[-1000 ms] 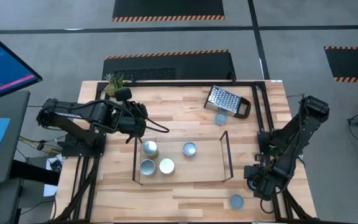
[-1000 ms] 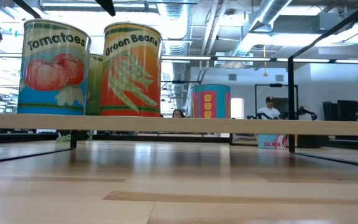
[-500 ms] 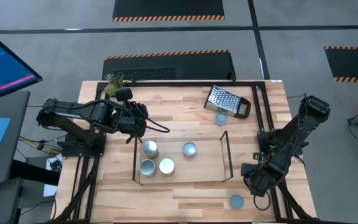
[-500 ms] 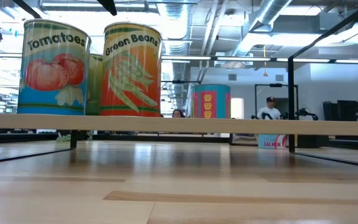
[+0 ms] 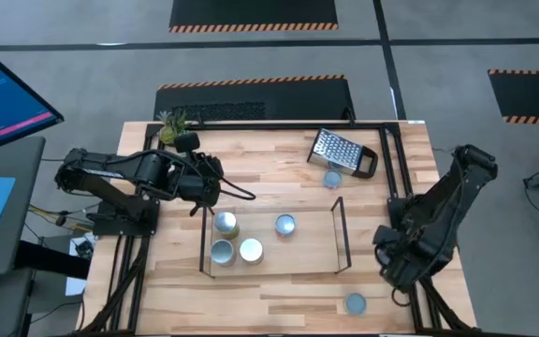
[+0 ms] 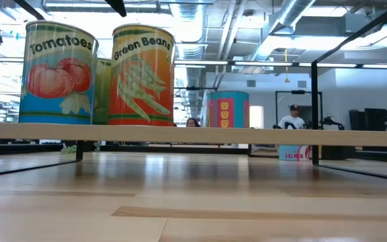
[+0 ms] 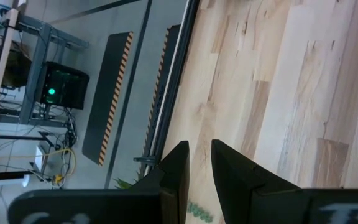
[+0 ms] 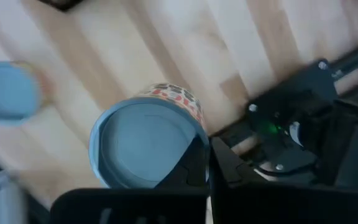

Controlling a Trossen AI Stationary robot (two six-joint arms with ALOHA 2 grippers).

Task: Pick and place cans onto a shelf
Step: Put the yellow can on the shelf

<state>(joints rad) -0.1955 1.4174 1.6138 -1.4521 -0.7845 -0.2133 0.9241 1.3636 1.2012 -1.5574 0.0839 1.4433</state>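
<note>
Wooden desk (image 5: pixel 279 281) fills the frame's centre. Lowest, one can (image 5: pixel 355 302) lies alone; the right tool (image 5: pixel 402 267), fingers nearly closed, is just above it. In the middle, the shelf (image 5: pixel 272 273) carries four cans (image 5: pixel 237 239). Farther up the left tool (image 5: pixel 215 183) is narrow and empty. A grater (image 5: pixel 337 150) lies near another can (image 5: pixel 332 177).

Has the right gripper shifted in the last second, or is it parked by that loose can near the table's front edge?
Yes. In the high view the right gripper has pulled back from the loose can, toward the table's right edge.
</note>
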